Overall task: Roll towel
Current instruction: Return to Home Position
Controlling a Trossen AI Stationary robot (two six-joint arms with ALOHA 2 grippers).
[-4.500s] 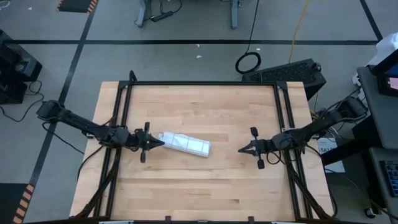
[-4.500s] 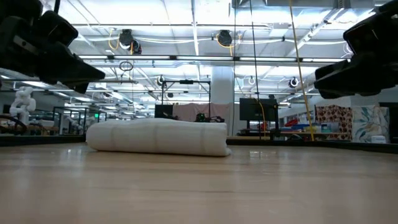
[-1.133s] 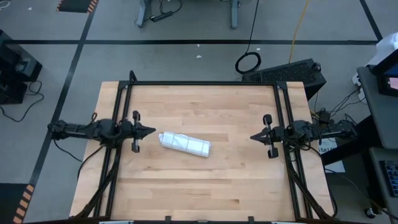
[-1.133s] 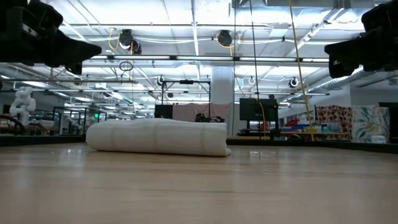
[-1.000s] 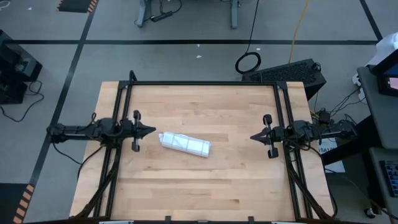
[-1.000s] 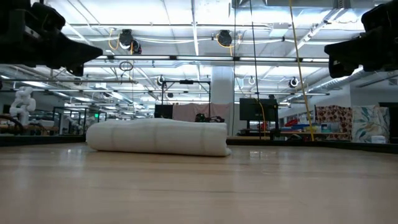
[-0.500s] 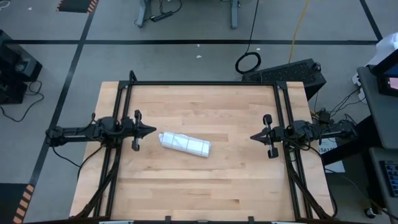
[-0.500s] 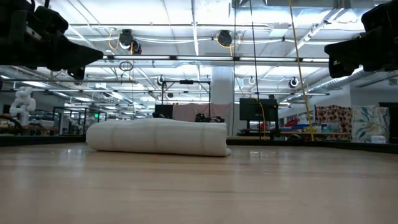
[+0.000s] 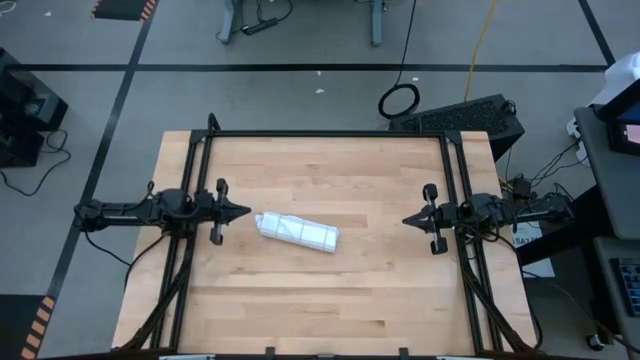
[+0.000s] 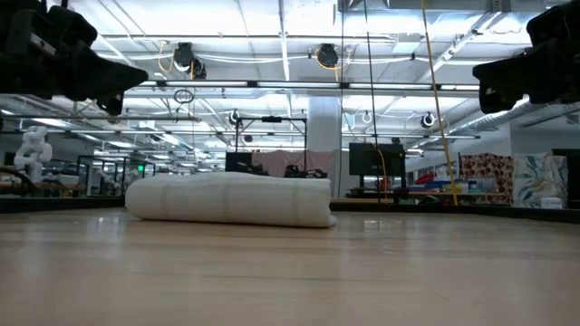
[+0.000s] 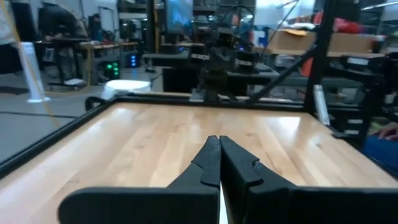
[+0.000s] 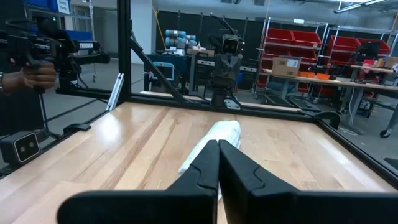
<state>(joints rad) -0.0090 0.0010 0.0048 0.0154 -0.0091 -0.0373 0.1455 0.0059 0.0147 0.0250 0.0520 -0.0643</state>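
grey concrete floor (image 9: 300,95) with black tape lines (image 9: 300,67), hazard-striped mat (image 9: 122,9) in the far left corner. light wood table top (image 9: 330,290) in a black frame (image 9: 325,133). black case (image 9: 460,115) just beyond the table's far right corner, coiled cable (image 9: 399,101) beside it, yellow cable (image 9: 483,45) running across the floor. low view: open ceiling with bright strip lights (image 10: 272,54), white column (image 10: 323,136), dark monitor (image 10: 372,159). right wrist view: shelving with red bins (image 12: 298,48), workbench (image 12: 329,78) in front of it.
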